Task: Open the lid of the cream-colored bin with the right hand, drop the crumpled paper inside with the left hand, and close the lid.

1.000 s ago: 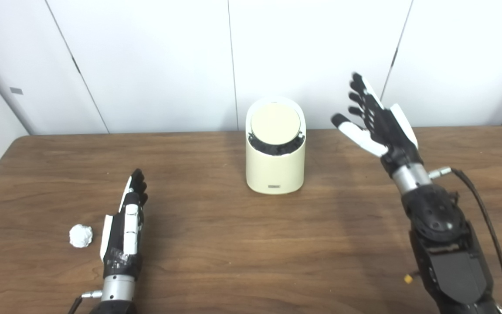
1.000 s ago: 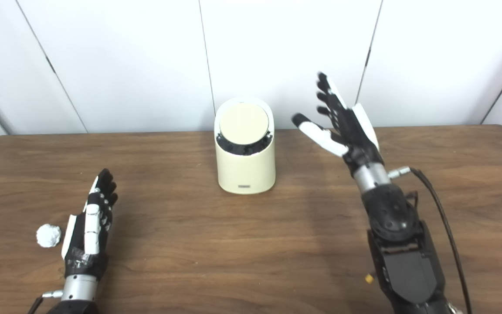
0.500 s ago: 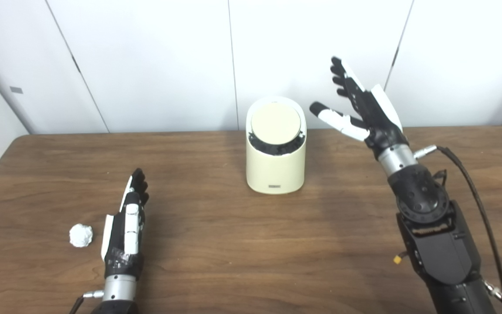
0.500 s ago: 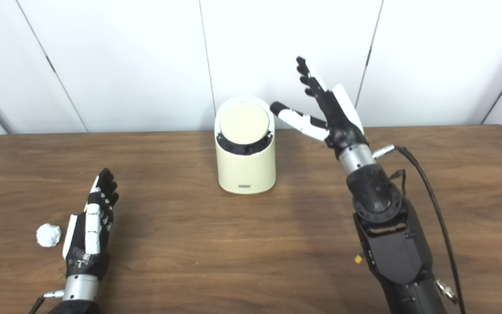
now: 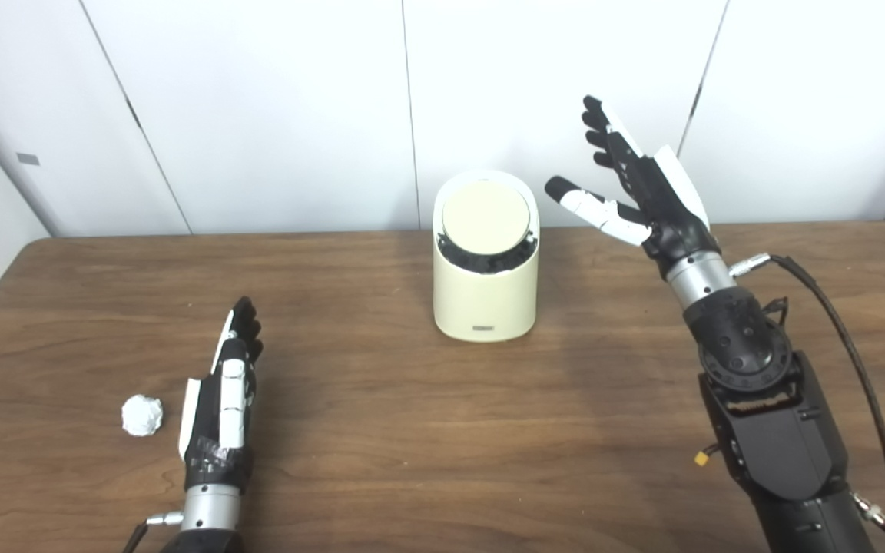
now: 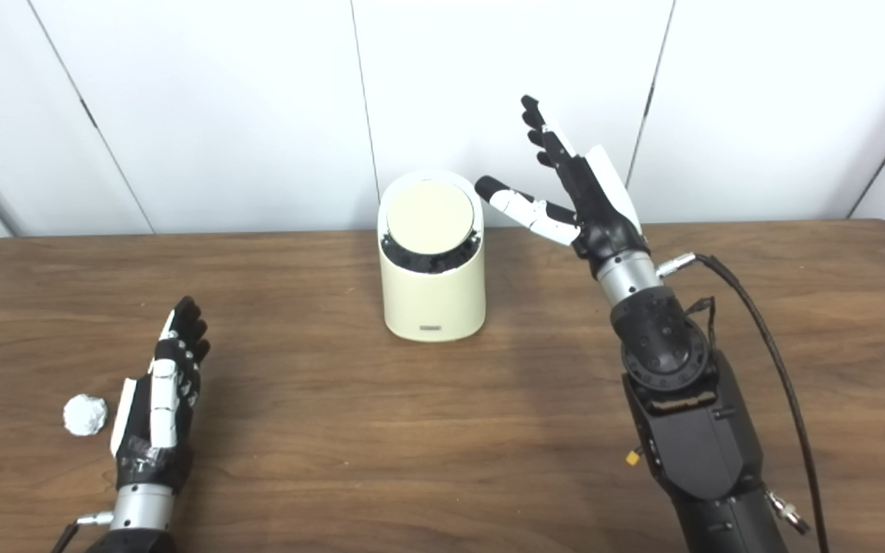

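I see the bin (image 5: 486,261) at center, lid (image 5: 485,219) shut, looking light and rigid; I'd press its rim. Paper (image 5: 142,415) lower left: soft, pinchable. Right hand (image 5: 634,192) and left hand (image 5: 223,392) both have fingers apart, empty.

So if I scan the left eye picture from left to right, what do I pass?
Crumpled paper → left robot hand held above the table → cream-colored bin with its lid closed → raised, open right robot hand.

Left hand (image 5: 220,399): I see it low, fingers straight, empty.
Right hand (image 5: 642,196): I see it raised, fingers spread, empty.
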Robot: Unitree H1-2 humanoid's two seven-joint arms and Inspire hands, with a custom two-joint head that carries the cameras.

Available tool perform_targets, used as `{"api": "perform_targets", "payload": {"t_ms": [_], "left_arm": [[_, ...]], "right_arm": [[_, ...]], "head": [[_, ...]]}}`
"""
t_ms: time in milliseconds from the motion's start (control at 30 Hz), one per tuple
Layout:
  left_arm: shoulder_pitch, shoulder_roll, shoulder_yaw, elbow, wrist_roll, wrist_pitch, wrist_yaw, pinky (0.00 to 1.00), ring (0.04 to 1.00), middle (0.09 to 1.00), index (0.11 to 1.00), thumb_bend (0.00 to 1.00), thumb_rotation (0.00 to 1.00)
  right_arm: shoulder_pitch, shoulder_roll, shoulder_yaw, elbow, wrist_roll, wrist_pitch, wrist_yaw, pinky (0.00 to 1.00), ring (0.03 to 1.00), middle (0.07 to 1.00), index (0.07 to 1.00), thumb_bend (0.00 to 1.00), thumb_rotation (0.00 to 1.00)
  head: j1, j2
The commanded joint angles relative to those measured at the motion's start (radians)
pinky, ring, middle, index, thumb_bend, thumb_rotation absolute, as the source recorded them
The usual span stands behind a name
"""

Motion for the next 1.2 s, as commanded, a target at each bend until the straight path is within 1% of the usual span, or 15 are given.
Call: {"api": "perform_targets", "payload": {"t_ms": [0,767,800,833,900,967,1033,1067,1100,1167], "left_arm": [[0.032,-0.021,-0.013,0.024,-0.009,-0.007,-0.002,1.0,1.0,1.0,1.0,0.5,1.0],[0.032,-0.021,-0.013,0.024,-0.009,-0.007,-0.002,1.0,1.0,1.0,1.0,0.5,1.0],[0.035,-0.024,-0.016,0.021,-0.005,-0.006,0.0,1.0,1.0,1.0,1.0,0.5,1.0],[0.037,-0.027,-0.018,0.019,-0.001,-0.006,0.002,1.0,1.0,1.0,1.0,0.51,1.0],[0.04,-0.031,-0.022,0.012,0.009,0.001,0.007,1.0,1.0,1.0,1.0,0.51,1.0],[0.042,-0.032,-0.024,0.007,0.015,0.006,0.011,1.0,1.0,1.0,1.0,0.52,1.0],[0.042,-0.032,-0.024,0.007,0.014,0.004,0.009,1.0,1.0,1.0,1.0,0.51,1.0],[0.036,-0.037,-0.025,0.014,0.014,-0.002,0.011,1.0,1.0,1.0,1.0,0.51,1.0],[0.033,-0.042,-0.025,0.02,0.015,-0.006,0.013,1.0,1.0,1.0,1.0,0.51,1.0],[0.029,-0.047,-0.027,0.025,0.018,-0.007,0.015,1.0,1.0,1.0,1.0,0.52,1.0]], "right_arm": [[-0.039,-0.003,-0.007,-0.023,-0.006,-0.011,-0.007,0.91,0.941,0.958,0.966,0.57,0.66],[-0.039,-0.003,-0.007,-0.023,-0.006,-0.011,-0.007,0.91,0.941,0.958,0.966,0.57,0.66],[-0.085,-0.003,0.013,0.02,-0.021,-0.017,0.0,0.91,0.941,0.958,0.966,0.57,0.66],[-0.12,-0.003,0.028,0.053,-0.032,-0.022,0.006,0.89,0.947,0.966,0.96,0.64,0.6],[-0.162,-0.002,0.047,0.092,-0.045,-0.023,0.01,0.88,0.95,0.97,0.957,0.68,0.57],[-0.169,-0.002,0.051,0.089,-0.053,-0.009,0.012,0.85,0.935,0.96,0.951,0.69,0.57],[-0.168,-0.005,0.052,0.076,-0.059,0.006,0.015,0.86,0.942,0.965,0.96,0.68,0.59],[-0.179,-0.006,0.053,0.08,-0.053,0.011,0.023,0.86,0.942,0.966,0.961,0.68,0.6],[-0.19,-0.007,0.053,0.087,-0.047,0.013,0.029,0.85,0.937,0.962,0.966,0.68,0.6],[-0.204,-0.009,0.054,0.094,-0.041,0.013,0.038,0.85,0.932,0.96,0.973,0.69,0.6]], "head": [[-0.001,0.0],[-0.001,0.0],[0.003,0.01],[0.003,0.01],[0.007,0.015],[0.0,0.022],[0.0,0.022],[0.009,0.038],[0.009,0.043],[0.01,0.042]]}}
